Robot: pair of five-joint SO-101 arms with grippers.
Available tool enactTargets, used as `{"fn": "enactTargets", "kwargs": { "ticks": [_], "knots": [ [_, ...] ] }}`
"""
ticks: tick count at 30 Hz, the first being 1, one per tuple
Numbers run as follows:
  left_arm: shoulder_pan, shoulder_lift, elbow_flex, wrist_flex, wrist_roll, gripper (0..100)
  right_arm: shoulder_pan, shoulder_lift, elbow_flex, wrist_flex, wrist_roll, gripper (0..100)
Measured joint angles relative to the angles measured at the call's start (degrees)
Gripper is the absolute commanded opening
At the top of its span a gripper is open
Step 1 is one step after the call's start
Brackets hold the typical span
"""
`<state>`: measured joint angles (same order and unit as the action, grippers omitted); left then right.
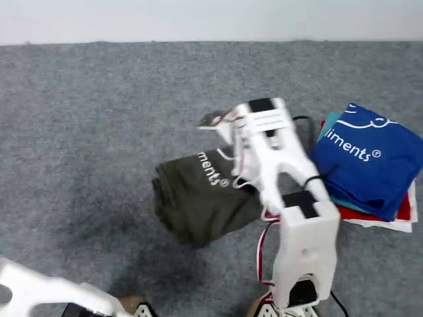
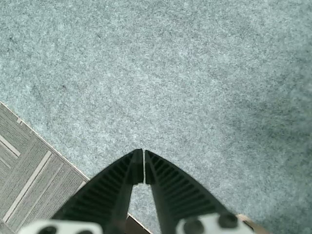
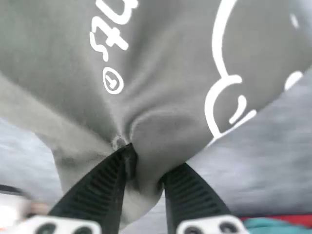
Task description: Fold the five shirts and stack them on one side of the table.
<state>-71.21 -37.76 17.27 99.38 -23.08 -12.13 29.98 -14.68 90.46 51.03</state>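
A dark olive shirt [image 1: 198, 201] with white print lies folded on the grey table, just left of the right arm [image 1: 277, 165]. In the right wrist view my right gripper [image 3: 146, 170] is shut on a bunched fold of this olive shirt [image 3: 161, 73], with cloth pinched between the black fingers [image 3: 102, 185]. At the table's right side sits a stack with a blue shirt [image 1: 370, 158] on top, then teal [image 1: 350, 201], red [image 1: 400, 211] and white [image 1: 383, 224] layers. My left gripper [image 2: 144, 168] is shut on nothing, over the table's near-left edge.
The grey felt-like table [image 1: 99, 132] stretches bare to the left and back. The left arm [image 1: 46, 290] rests at the front left corner. Striped floor [image 2: 29, 170] lies beyond the table edge under the left gripper.
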Motion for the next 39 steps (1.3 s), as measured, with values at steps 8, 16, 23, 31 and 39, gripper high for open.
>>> {"fn": "enactTargets", "kwargs": {
  "ticks": [8, 16, 23, 31, 39],
  "knots": [
    [0.7, 0.0, 0.0, 0.0, 0.0, 2, 0.7, 6.07, -9.85, -11.96, 18.37, 1.3],
    [4.04, 0.0, 0.0, 0.0, 0.0, 2, -1.58, 7.3, -10.46, -17.23, 18.55, 17.2],
    [4.22, 0.0, 0.0, 0.0, 0.0, 2, -1.49, 0.62, -10.46, -10.02, -2.73, 22.7],
    [4.22, 0.0, 0.0, 0.0, 0.0, 2, -5.1, -4.04, -10.46, 6.51, -17.41, 17.6],
    [4.22, 0.0, 0.0, 0.0, 0.0, 2, -10.29, -4.13, -9.58, 10.02, -24.35, 1.1]
  ]
}}
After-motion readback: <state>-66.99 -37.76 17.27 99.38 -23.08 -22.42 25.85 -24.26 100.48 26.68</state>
